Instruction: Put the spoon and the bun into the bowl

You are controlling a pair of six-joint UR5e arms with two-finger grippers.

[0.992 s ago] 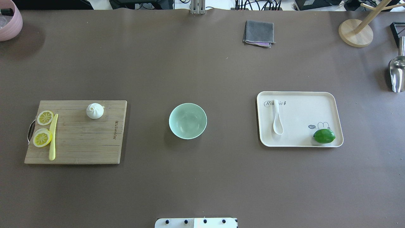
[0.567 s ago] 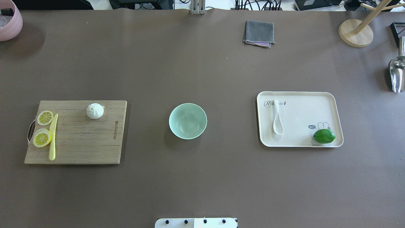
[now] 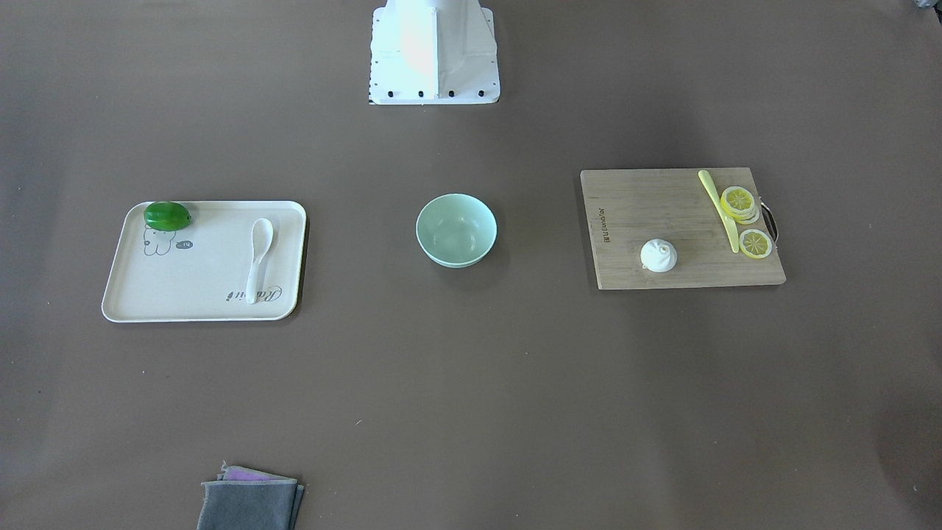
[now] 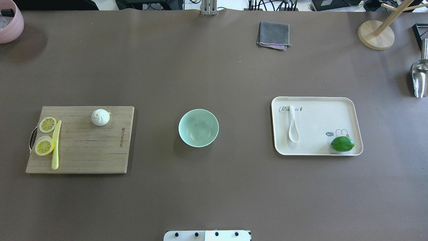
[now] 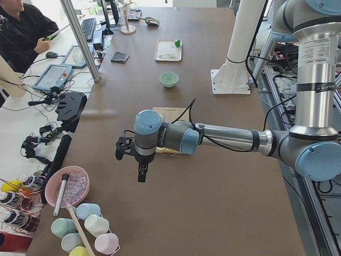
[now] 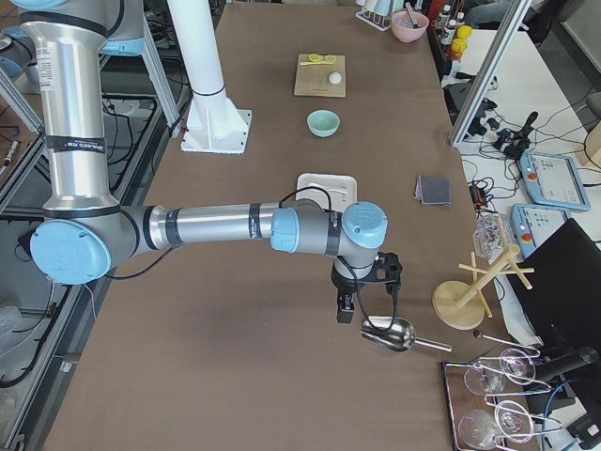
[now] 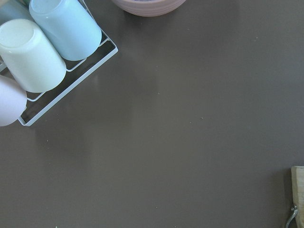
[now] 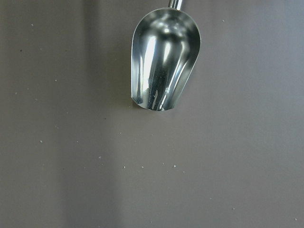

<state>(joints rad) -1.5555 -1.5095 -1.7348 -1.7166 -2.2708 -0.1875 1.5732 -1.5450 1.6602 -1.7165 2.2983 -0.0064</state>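
Note:
The mint-green bowl stands mid-table and holds nothing. The white bun sits on the wooden cutting board to its left. The white spoon lies on the cream tray to its right. Neither arm shows in the overhead view. My left gripper hangs over bare table past the board's outer end. My right gripper hangs by the metal scoop, far from the tray. I cannot tell whether either is open or shut. Neither wrist view shows fingers.
Lemon slices and a pale-yellow knife lie on the board. A lime sits on the tray. A grey cloth, a wooden stand, a pink bowl and a cup rack line the table's edges.

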